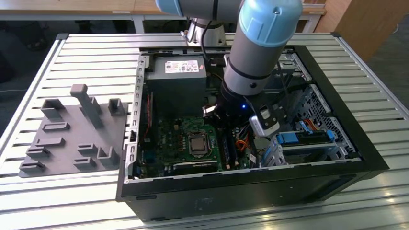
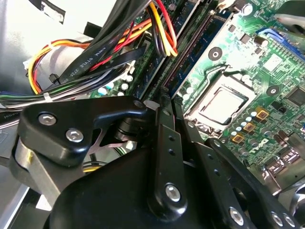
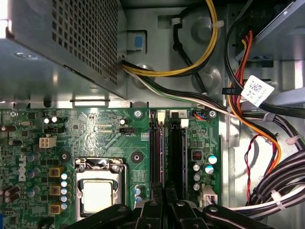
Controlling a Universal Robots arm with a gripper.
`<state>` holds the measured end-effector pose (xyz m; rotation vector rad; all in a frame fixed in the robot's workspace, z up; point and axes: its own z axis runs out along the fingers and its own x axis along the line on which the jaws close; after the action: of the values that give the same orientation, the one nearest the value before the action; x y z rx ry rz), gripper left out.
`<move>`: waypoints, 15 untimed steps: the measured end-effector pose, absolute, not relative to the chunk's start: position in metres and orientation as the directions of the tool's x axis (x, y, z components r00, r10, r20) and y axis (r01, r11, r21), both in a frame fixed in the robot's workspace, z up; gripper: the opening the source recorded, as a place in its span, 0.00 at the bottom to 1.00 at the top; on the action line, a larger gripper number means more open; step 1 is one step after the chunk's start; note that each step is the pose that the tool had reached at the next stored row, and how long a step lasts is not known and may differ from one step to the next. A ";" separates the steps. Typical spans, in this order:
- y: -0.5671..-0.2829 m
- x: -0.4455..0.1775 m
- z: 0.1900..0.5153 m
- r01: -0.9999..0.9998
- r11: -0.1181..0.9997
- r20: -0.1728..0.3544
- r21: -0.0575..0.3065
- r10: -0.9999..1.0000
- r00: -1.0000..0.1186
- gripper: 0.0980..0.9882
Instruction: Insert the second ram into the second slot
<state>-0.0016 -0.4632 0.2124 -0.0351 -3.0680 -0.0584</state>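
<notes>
My gripper point(image 2: 167, 102) is down inside the open computer case point(image 1: 332, 112), just over the back part of the memory slots point(image 3: 169, 148). Its black fingers point(image 3: 153, 206) stand pressed together, and I see nothing clearly pinched between them. In the second wrist view the slots point(image 2: 190, 45) run away from the fingertips. A thin dark-blue stick with chips point(image 2: 143, 71) stands seated in a slot beside the cables. I cannot tell whether this is the second ram. In the exterior view the gripper point(image 1: 225, 125) hangs under the blue-grey arm, above the slots point(image 1: 231, 151).
A grey power supply point(image 1: 176, 79) stands at the back. The processor socket point(image 3: 97, 193) lies beside the slots. Cable bundles point(image 3: 257, 124) crowd the other side. Drive bays with blue clips point(image 1: 300, 139) are at the exterior view's right. A grey fixture point(image 1: 70, 132) sits outside the case.
</notes>
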 end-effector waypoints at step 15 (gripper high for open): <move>-0.463 -0.002 0.214 0.024 0.999 0.073 0.037 0.022 -0.997 0.13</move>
<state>-0.0016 -0.4631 0.2142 -0.0352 -3.0680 -0.0586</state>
